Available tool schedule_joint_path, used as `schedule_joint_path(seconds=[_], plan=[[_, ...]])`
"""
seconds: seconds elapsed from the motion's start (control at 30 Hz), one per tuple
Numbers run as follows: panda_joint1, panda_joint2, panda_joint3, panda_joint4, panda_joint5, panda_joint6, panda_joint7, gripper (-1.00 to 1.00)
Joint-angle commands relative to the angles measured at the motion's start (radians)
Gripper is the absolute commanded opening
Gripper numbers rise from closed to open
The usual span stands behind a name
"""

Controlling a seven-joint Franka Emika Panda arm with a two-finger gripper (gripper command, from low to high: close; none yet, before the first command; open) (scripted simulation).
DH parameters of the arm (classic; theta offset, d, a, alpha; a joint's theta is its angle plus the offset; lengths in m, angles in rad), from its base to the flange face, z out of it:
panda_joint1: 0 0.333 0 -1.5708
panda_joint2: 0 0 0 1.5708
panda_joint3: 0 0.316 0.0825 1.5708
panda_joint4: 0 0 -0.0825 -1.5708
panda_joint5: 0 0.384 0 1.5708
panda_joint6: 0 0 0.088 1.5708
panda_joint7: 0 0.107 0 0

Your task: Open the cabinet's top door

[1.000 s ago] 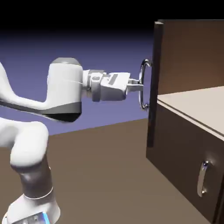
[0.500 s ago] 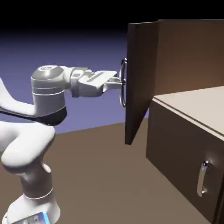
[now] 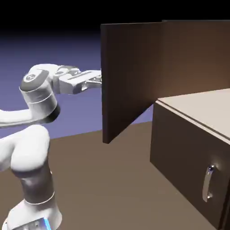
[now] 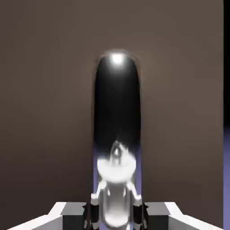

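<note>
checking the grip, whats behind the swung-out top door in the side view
The top door hides the gripper's jaws and the door's handle in the exterior view. Only the hand view shows them: jaws shut on that handle.

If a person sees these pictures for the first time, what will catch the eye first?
First, the top door of the cabinet, swung wide open at the exterior view's middle. Next, the white arm at the left, its claw shut on the door's shiny handle, which fills the hand view's middle.
</note>
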Motion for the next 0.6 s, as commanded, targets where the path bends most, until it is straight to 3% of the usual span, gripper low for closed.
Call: schedule_joint_path(seconds=[0.0, 0.3, 0.57], plan=[[0.016, -0.005, 0.036, 0.008, 0.029, -0.039, -0.001, -1.00], [0.064, 0.026, 0.362, 0.160, 0.278, -0.380, 0.007, -1.00], [-0.087, 0.103, 0.594, 0.440, 0.452, -0.697, 0.011, -1.00]])
